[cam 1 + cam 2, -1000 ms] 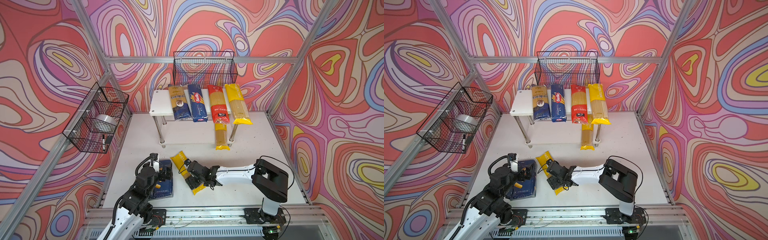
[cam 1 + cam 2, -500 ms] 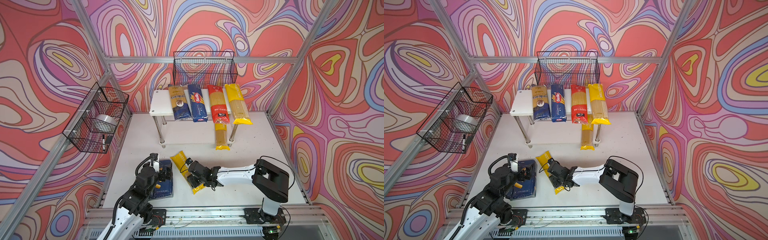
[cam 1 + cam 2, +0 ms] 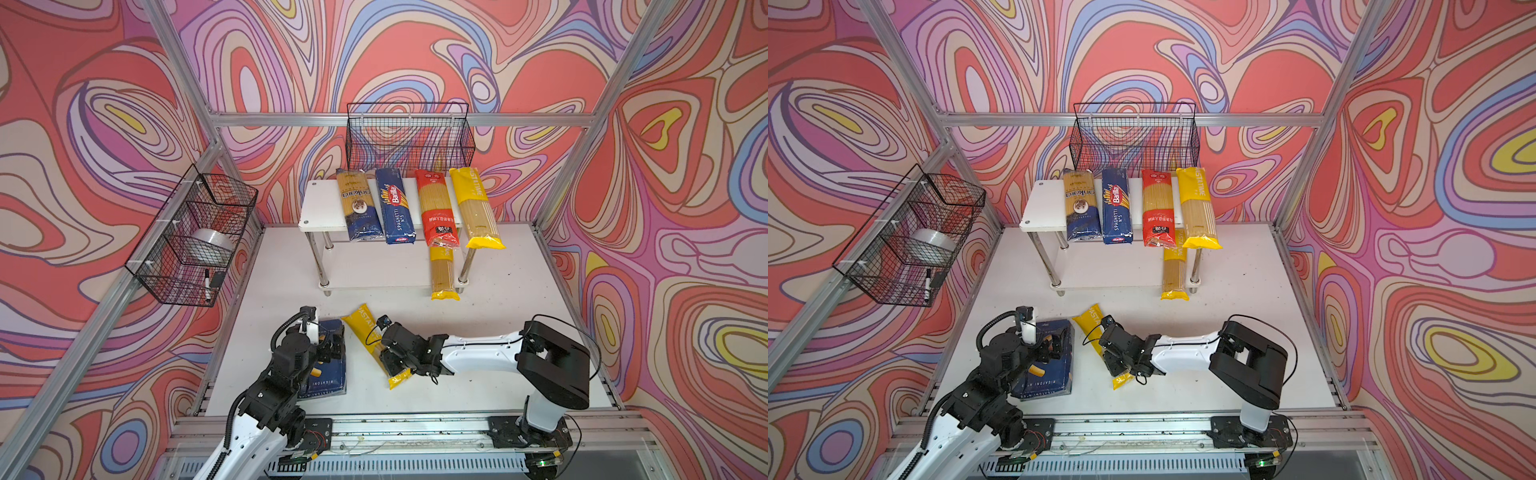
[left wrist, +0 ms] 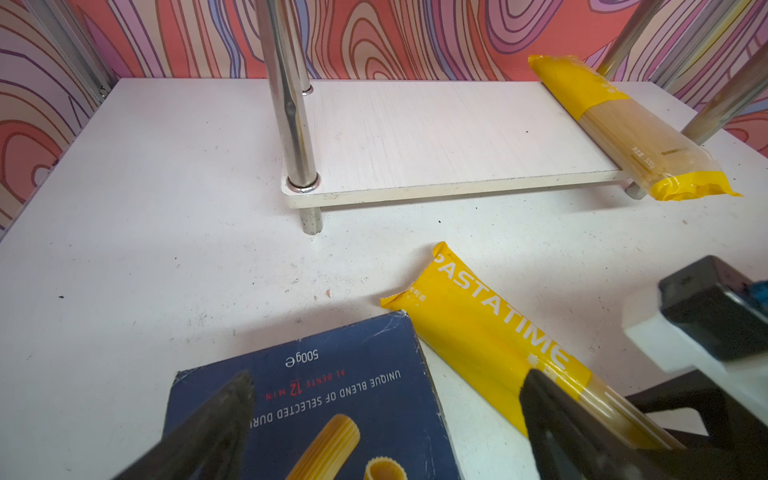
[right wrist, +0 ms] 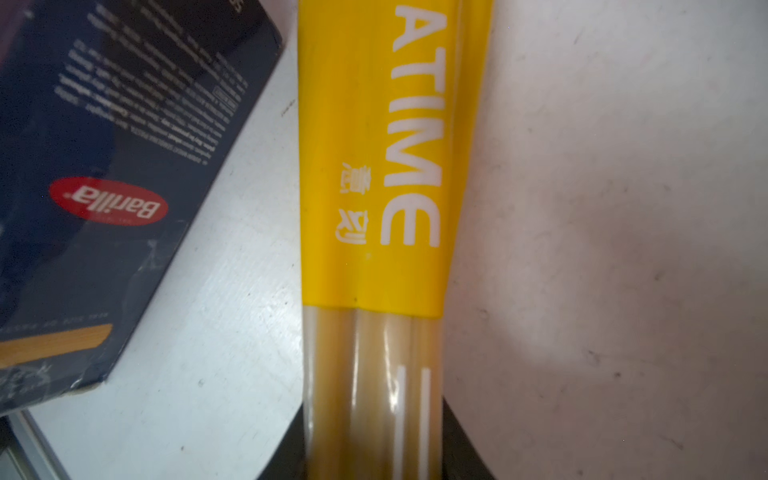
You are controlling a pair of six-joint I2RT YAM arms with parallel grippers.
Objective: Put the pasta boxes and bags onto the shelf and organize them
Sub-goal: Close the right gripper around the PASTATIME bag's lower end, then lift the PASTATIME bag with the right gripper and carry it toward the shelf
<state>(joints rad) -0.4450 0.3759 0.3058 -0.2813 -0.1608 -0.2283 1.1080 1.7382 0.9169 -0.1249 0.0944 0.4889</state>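
On the table a yellow PASTATIME bag (image 3: 365, 330) lies slantwise, with my right gripper (image 3: 392, 361) shut across its clear lower half; its fingers press both sides in the right wrist view (image 5: 374, 436). Beside it the wide blue Barilla rigatoni box (image 3: 328, 374) lies flat. My left gripper (image 4: 384, 411) hovers open over that box's far end. The shelf (image 3: 320, 208) at the back carries a dark blue bag (image 3: 359, 208), the narrow Barilla spaghetti box (image 3: 395, 208), a red bag (image 3: 436, 212) and a yellow bag (image 3: 478, 212) on its top board. Another yellow bag (image 3: 444, 274) lies on the lower board.
A black wire basket (image 3: 409, 137) hangs on the back wall above the shelf. A second wire basket (image 3: 195, 237) on the left wall holds a tape roll and a marker. Aluminium frame rails border the white table (image 3: 519, 299).
My right gripper's jaws have closed in on the yellow bag on the table. The left arm and the rigatoni box have not moved.
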